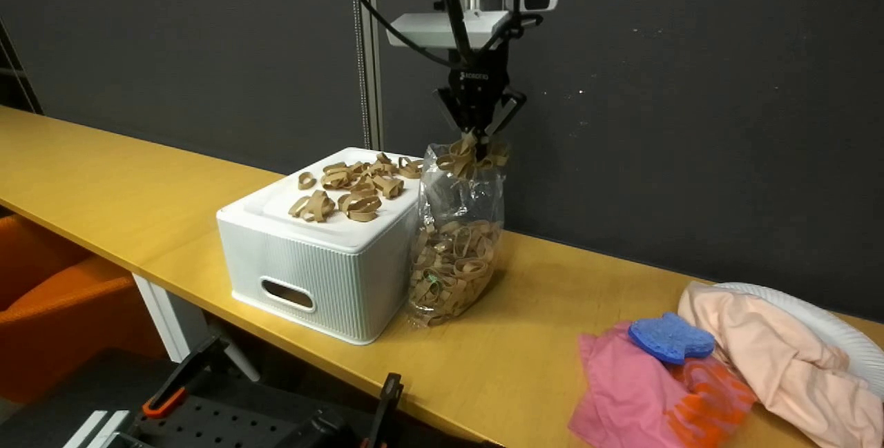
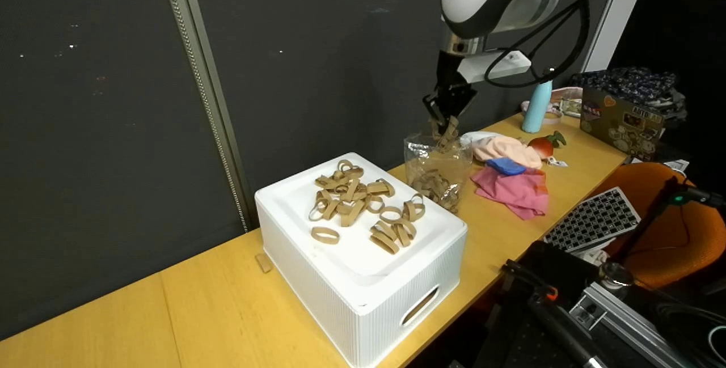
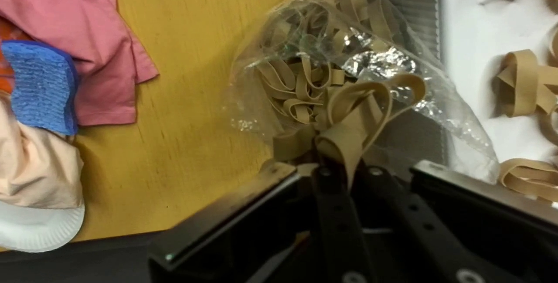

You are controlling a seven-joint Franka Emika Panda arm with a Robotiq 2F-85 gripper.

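Observation:
My gripper [image 1: 478, 143] is shut on a bunch of tan rubber bands [image 1: 459, 160], which also show looped between the fingertips in the wrist view [image 3: 351, 132]. It points down at the open mouth of a clear plastic bag [image 1: 456, 196]. The held bands overlap the bag's rim in both exterior views; how deep they reach is hard to tell. The bag stands upright and its lower half is full of more tan bands [image 1: 456, 268]. Beside it is a white ribbed box [image 1: 304, 261] with several loose bands [image 2: 349, 195] on its lid.
A pink cloth [image 1: 621, 386], a blue sponge [image 1: 670, 337], a peach cloth [image 1: 766, 344] and a white paper plate [image 1: 822, 320] lie along the wooden table [image 1: 545, 303]. A blue bottle [image 2: 537, 106] stands farther off. A dark wall panel [image 1: 656, 123] runs behind the table.

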